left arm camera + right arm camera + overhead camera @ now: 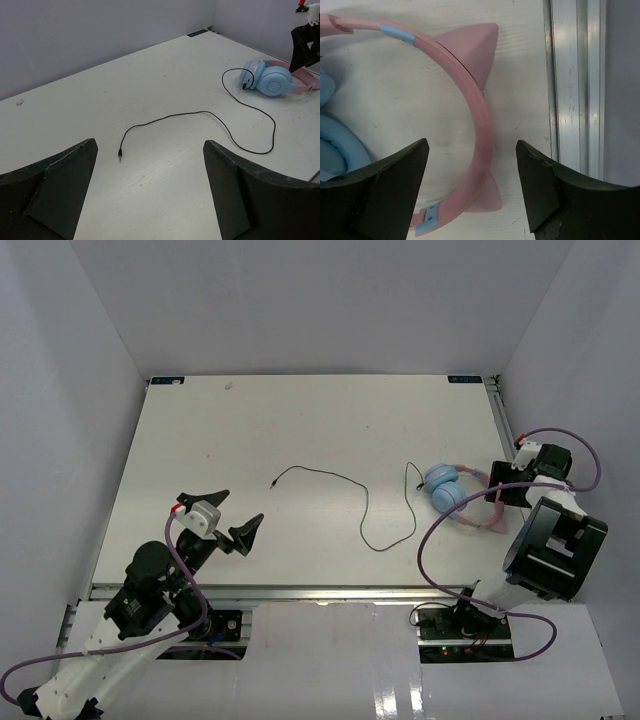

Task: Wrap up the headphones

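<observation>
The headphones [448, 490] lie flat at the table's right side, light-blue earcups [272, 80] together and pink headband [482, 115] curving toward the right edge. Their thin black cord [365, 510] loops across the middle of the table and ends in a plug [120, 156]. My right gripper [472, 145] hovers open over the headband, one finger on each side of the pink band near a cat-ear point [487, 197], without touching it. My left gripper [150, 190] is open high over the table at the left, the plug lying just beyond its left finger [60, 185].
An aluminium rail [575, 85] runs along the table's right edge close to my right fingers. White walls enclose the table [250, 430] on three sides. Purple arm cables [430, 540] arc near the right arm.
</observation>
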You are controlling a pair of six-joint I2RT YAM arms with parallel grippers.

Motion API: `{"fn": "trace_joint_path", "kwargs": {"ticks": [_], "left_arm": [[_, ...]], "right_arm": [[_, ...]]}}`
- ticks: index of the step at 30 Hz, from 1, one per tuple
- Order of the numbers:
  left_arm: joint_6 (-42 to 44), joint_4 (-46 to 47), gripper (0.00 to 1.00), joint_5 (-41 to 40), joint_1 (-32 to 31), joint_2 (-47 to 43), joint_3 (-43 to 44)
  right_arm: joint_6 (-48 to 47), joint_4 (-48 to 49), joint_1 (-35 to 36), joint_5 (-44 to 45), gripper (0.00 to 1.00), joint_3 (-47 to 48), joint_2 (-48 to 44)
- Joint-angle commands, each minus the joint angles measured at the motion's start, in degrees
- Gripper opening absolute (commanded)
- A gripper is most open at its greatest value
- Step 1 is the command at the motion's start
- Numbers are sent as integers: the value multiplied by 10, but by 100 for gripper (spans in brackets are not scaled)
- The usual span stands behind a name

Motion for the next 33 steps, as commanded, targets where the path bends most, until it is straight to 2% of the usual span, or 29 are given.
{"fn": "trace_joint_path", "kwargs": {"ticks": [1,8,9,11,12,15,18,20,22,23,25,27,29,31,33], "left_arm": [[2,8,98,12,3,-4,-5],[3,10,98,16,3,3,-8],[3,11,98,17,3,4,-8],[1,14,98,27,2,5,-10],[-5,20,98,42,2,7,-12],[-30,45,98,105,3,34,-22],[-54,42,98,122,3,105,6],[-102,41,98,141,2,217,35],[-111,70,98,211,2,298,51],[-110,97,94,239,2,338,57],[-86,135,85,273,1,389,72],[-47,171,82,300,2,431,77],[16,231,84,357,2,443,58],[41,290,92,370,1,440,17],[48,344,94,363,2,437,-6]], "right_arm": [[1,3,2,18,67,34,70],[-11,22,17,29,42,38,116],[-16,25,19,26,28,34,115],[-23,24,21,13,10,28,111],[-28,22,21,4,8,24,103],[-41,8,21,-49,8,10,61],[-52,-28,28,-121,8,10,-1],[-73,-70,59,-176,8,20,-54],[-95,-97,114,-205,8,27,-92],[-106,-105,151,-214,8,32,-123],[-122,-111,214,-233,8,40,-188],[-130,-110,268,-257,8,60,-231],[-137,-122,295,-296,8,97,-249],[-126,-136,304,-328,8,139,-250],[-110,-151,309,-353,8,192,-247]]}}
